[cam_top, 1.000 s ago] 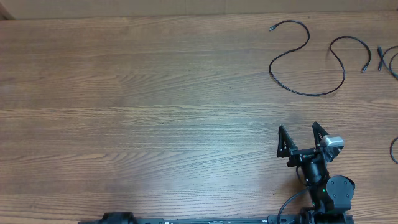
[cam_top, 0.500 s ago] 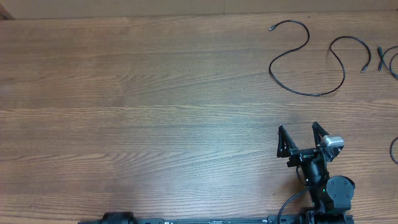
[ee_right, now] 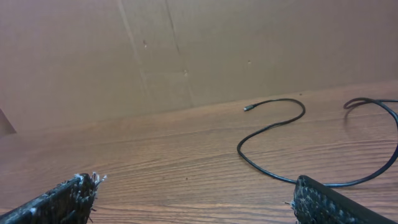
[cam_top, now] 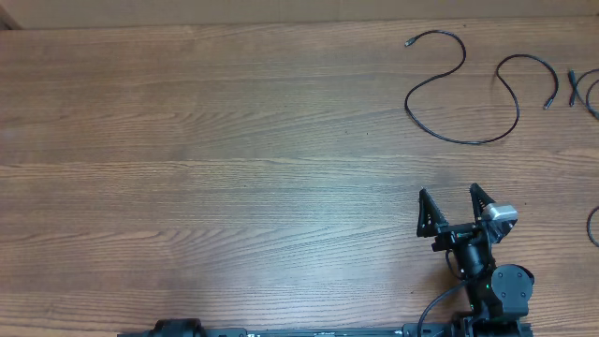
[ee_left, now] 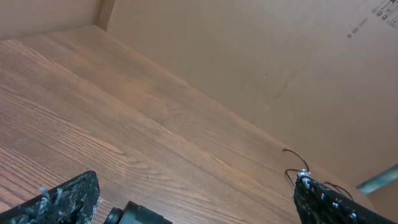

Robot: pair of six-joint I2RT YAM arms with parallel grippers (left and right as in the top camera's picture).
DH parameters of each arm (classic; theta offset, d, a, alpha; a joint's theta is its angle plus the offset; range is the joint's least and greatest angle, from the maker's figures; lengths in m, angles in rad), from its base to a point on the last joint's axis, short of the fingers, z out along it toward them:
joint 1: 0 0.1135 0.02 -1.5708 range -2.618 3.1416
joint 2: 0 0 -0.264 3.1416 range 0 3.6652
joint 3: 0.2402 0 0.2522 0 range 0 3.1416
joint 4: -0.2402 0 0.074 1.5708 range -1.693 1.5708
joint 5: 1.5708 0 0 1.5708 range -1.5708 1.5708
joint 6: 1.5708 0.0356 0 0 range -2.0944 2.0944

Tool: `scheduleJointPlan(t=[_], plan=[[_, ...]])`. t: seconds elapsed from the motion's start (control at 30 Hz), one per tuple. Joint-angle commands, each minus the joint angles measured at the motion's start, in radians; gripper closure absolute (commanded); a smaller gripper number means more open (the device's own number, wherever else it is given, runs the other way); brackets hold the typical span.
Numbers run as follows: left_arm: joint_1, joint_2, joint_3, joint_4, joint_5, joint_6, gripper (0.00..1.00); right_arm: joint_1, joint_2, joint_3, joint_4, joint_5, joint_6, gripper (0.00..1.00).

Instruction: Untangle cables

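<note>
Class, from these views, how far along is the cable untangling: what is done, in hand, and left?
Done: one long cable lies alone in loose curves, crossing nothing. In hand: nothing; the right gripper and left gripper are open and empty. Left: more cables at the right edge run out of frame, so their state is unclear.
</note>
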Motion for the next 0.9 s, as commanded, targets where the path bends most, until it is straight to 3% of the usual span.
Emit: scheduleJointPlan(t=[0.0,0.2,0.4,0.53,0.87], plan=[[-0.006,-0.006,0.002,0.000,0.005,-0.013,0.01,0.004,-0.008,-0.011,0.006,-0.005,-0.004,0.00],[-0.006,-0.006,0.002,0.005,0.001,-0.013,0.01,0.004,-0.008,-0.011,0.006,-0.005,-0.004,0.00],[-0.006,-0.006,-0.051,0.143,-0.079,-0.014,0.01,0.004,-0.008,-0.011,0.006,-0.005,-0.004,0.00],[-0.006,-0.006,-0.189,0.314,-0.167,-0.013,0.00,0.004,-0.008,-0.011,0.006,-0.005,-0.004,0.00],[-0.006,-0.006,-0.613,0.735,-0.165,-0.013,0.01,0.004,-0.008,-0.010,0.006,-0.005,-0.004,0.00]])
